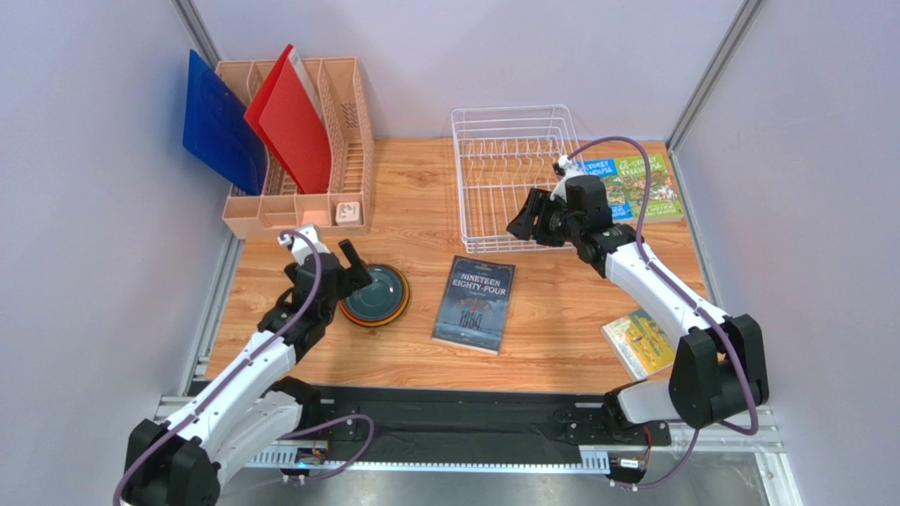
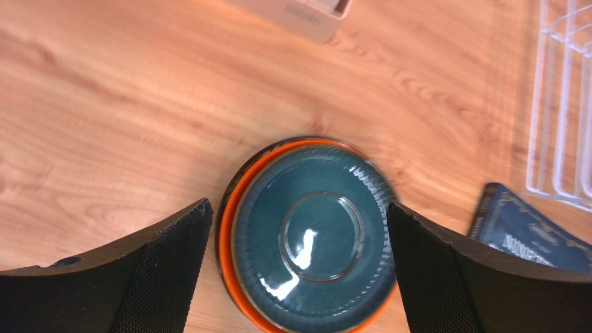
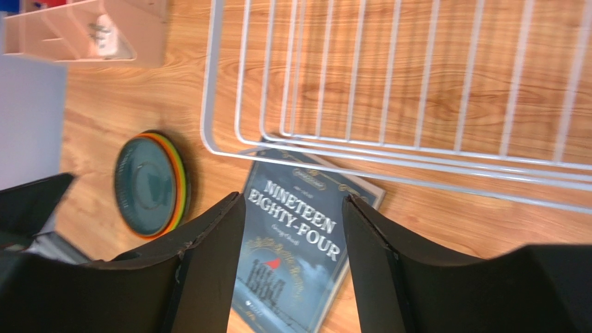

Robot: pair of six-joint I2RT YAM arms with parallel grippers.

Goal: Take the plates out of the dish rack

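Observation:
The plates lie in one stack (image 1: 374,294) on the table at front left, the dark teal-grey plate (image 2: 313,243) on top and the orange plate's rim (image 2: 226,236) under it; green and dark rims show at its edge (image 3: 182,182). My left gripper (image 1: 349,272) hangs open over the stack, one finger (image 2: 163,270) each side, holding nothing. The white wire dish rack (image 1: 514,174) stands at the back centre with no plates in it. My right gripper (image 1: 528,219) is open and empty at the rack's front edge (image 3: 389,163), above the table.
A dark book, Nineteen Eighty-Four (image 1: 473,304), lies between the stack and the rack. A salmon-pink organiser (image 1: 301,158) with a red board (image 1: 291,121) and a blue board (image 1: 220,121) stands at back left. More books lie at right (image 1: 634,185) and front right (image 1: 639,343).

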